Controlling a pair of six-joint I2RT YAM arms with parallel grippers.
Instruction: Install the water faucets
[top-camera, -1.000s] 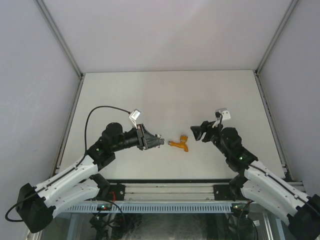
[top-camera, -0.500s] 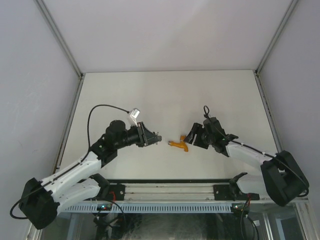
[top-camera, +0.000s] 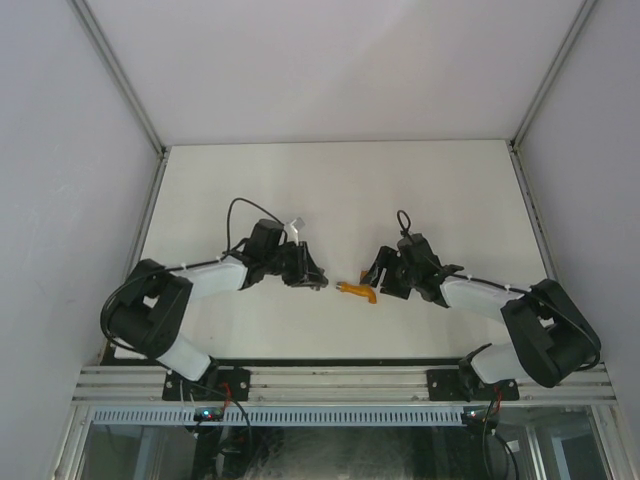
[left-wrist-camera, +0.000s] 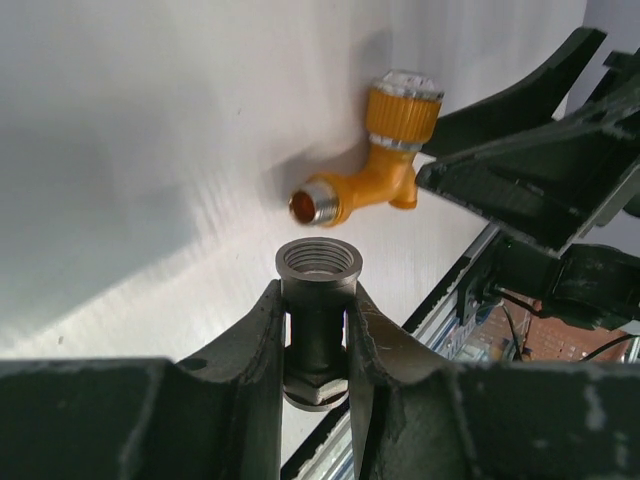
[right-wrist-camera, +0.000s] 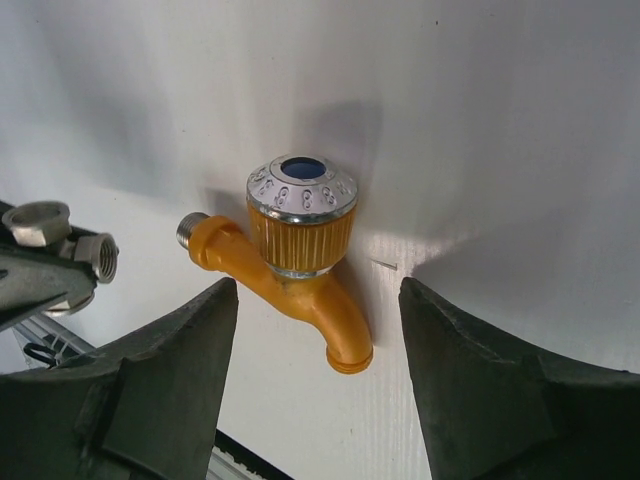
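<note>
- The silver top of the orange tap (right-wrist-camera: 300, 250) carries small raised marks around its rim, too small to read
- The orange tap lies on the white table (top-camera: 330, 190), close to the near edge and about midway from left to right, between the two grippers; bare table surface extends on its far side
- The left gripper (top-camera: 314, 281) pinches the grey fitting (left-wrist-camera: 318, 300); its threaded mouth faces the tap's inlet, just apart
- The right gripper (top-camera: 378, 281) stands spread, one finger on each side of the tap, apart from it
</note>
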